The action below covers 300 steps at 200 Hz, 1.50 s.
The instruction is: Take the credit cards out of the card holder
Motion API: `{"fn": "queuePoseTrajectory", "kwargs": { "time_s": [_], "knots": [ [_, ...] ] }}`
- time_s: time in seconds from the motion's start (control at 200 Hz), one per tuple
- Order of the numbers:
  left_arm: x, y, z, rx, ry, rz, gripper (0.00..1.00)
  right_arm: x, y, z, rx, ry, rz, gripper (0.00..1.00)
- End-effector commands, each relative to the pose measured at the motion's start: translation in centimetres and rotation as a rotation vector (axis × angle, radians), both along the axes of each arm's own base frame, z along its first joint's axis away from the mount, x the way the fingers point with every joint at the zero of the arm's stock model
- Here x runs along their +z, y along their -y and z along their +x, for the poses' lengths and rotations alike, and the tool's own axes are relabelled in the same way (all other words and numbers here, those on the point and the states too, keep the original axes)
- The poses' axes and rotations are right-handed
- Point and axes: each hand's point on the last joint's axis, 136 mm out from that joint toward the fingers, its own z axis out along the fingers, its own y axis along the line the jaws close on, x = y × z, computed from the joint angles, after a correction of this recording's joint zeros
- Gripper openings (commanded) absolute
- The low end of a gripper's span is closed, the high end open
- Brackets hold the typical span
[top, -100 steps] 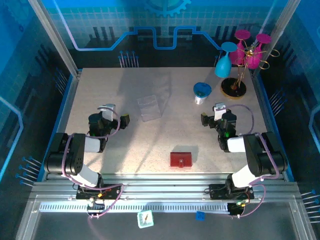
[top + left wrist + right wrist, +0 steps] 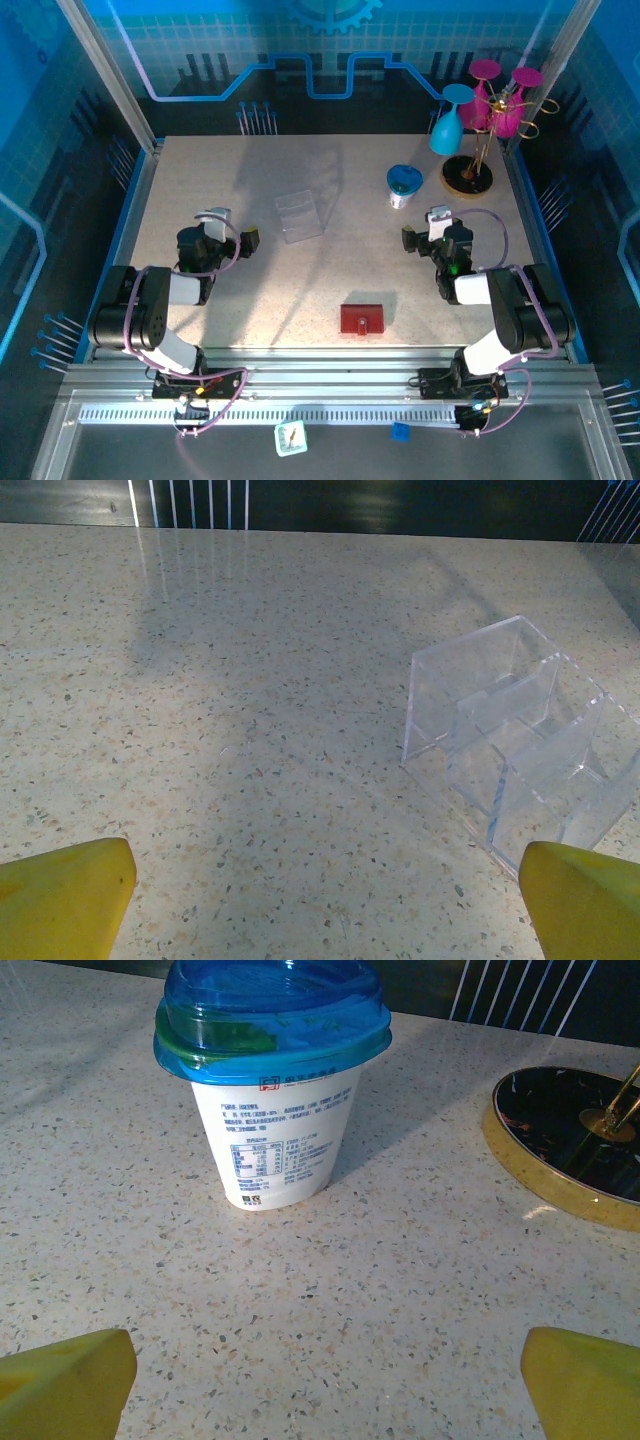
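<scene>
Seeing red wallet [image 2: 362, 318] flat on the table [image 2: 250, 300], near the front edge, between the two arm bases, touched by nothing (looks folded shut from above). Reading left gripper [image 2: 330, 900] as released, jaws wide apart, over bare tabletop with a clear box [image 2: 510, 740] just ahead to the right. Same for right gripper [image 2: 330, 1380]: spread wide, holding nothing, facing a blue-lidded cup [image 2: 270, 1100], gold-rimmed stand base [image 2: 570, 1150] off right. Placing both well apart from the wallet.
</scene>
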Motion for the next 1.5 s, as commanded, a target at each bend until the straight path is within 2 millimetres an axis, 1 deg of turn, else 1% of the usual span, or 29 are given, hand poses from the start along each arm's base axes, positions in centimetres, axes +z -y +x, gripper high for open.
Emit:
{"fn": "queuePoseTrajectory", "kwargs": {
  "time_s": [0.0,0.39,0.54,0.955,1.046,1.146,1.231,1.316,1.371,1.436,1.496],
  "knots": [
    [0.5,-0.6,0.4,0.017,0.022,0.009,0.99,1.1,0.5,0.8,-0.012,0.033,0.019,1.0],
    [0.5,-0.6,0.4,0.017,0.024,0.008,0.99,1.1,0.5,0.8,-0.013,0.034,0.019,1.0],
    [0.3,-1.7,0.8,0.089,0.006,0.007,0.99,1.1,0.5,0.8,-0.013,0.033,0.019,1.0],
    [0.4,-1.7,0.8,0.09,0.009,0.009,0.99,1.1,0.6,0.8,-0.01,0.032,0.025,1.0],
    [1.2,-1.7,0.5,0.095,0.033,0.015,0.99,1.8,0.7,0.5,-0.024,0.054,0.019,1.0],
    [2.2,-2.5,0.2,0.159,0.04,0.033,0.99,3.1,1.0,0.1,-0.04,0.057,0.012,1.0],
    [3.0,-2.6,0.0,0.199,0.038,0.064,0.99,4.2,0.8,-0.1,-0.033,0.058,0.008,1.0],
    [4.0,-2.4,0.0,0.23,0.025,0.105,0.99,4.8,0.5,-0.2,-0.02,0.022,0.004,1.0],
    [4.6,-2.6,0.1,0.275,-0.004,0.119,0.99,5.2,0.1,-0.2,-0.008,0.002,0.004,1.0],
    [5.7,-3.1,0.1,0.346,-0.02,0.09,0.99,5.6,-0.4,-0.3,0.014,-0.021,0.005,1.0],
    [6.4,-3.0,-0.1,0.374,-0.036,0.013,0.99,6.0,-1.0,-0.3,0.035,-0.048,0.011,1.0]
  ]
}}
